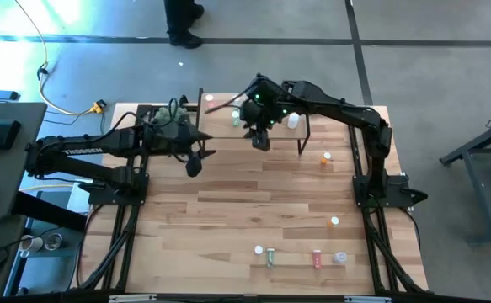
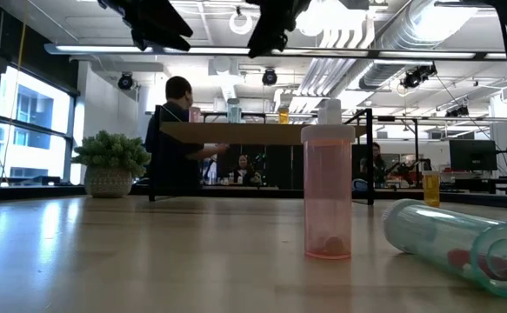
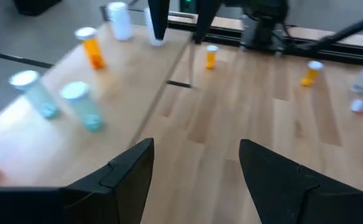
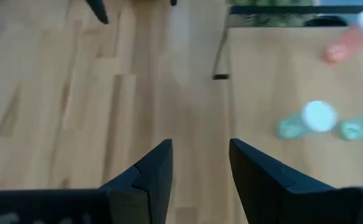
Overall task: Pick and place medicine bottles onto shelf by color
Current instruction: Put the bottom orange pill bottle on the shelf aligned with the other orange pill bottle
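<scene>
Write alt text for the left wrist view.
The left gripper, open and empty, hangs above the wooden table. On the shelf beside it stand two green bottles, an orange bottle and two white bottles.

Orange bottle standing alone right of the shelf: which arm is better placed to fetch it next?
Probably the right. The orange bottle stands on the right arm's side, near its base, and the right gripper is open and empty. The left gripper, also open and empty, hangs farther off, left of the shelf.
</scene>
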Motion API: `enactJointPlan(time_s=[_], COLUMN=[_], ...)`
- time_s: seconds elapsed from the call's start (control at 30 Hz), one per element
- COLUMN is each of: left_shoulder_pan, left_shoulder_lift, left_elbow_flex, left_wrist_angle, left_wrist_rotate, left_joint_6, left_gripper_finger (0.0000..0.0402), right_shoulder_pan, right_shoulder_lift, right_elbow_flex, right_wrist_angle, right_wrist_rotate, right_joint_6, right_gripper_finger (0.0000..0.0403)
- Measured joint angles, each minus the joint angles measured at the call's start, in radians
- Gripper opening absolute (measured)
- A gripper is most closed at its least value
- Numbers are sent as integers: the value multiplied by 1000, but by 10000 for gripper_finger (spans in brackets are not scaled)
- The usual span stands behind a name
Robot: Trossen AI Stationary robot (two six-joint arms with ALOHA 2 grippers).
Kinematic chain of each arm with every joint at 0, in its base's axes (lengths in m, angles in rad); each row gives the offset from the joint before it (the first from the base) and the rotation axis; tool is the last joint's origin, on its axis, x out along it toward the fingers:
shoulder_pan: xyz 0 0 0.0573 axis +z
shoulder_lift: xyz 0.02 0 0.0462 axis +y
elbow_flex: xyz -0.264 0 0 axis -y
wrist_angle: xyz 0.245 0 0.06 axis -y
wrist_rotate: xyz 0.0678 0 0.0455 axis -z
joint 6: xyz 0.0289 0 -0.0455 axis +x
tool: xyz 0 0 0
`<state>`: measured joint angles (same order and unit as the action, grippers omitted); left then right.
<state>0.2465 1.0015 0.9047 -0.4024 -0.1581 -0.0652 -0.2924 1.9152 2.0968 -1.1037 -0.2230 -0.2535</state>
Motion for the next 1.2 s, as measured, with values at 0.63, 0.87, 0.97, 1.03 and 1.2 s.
enactJointPlan(time_s=[0.63,0.87,0.97,1.03,1.2], left_shoulder_pan=[-233,-264,-273,-280,-295], left_shoulder_lift=[0,0,0,0,0], left_elbow_flex=[0,0,0,0,0], left_wrist_angle=[-74,-70,-71,-70,-70], left_wrist_rotate=[-12,-14,-20,-32,-35], left_joint_6=[-169,-182,-206,-213,-224], left_gripper_finger=[227,227,227,227,227], right_shoulder_pan=[247,360,410,438,482], right_shoulder_lift=[-202,-450,-550,-612,-740], right_elbow_flex=[-361,-678,-776,-834,-957], right_wrist_angle=[-96,72,93,100,103], right_wrist_rotate=[14,69,159,224,329], right_joint_6=[142,341,421,469,608], right_gripper_finger=[149,149,149,149,149])
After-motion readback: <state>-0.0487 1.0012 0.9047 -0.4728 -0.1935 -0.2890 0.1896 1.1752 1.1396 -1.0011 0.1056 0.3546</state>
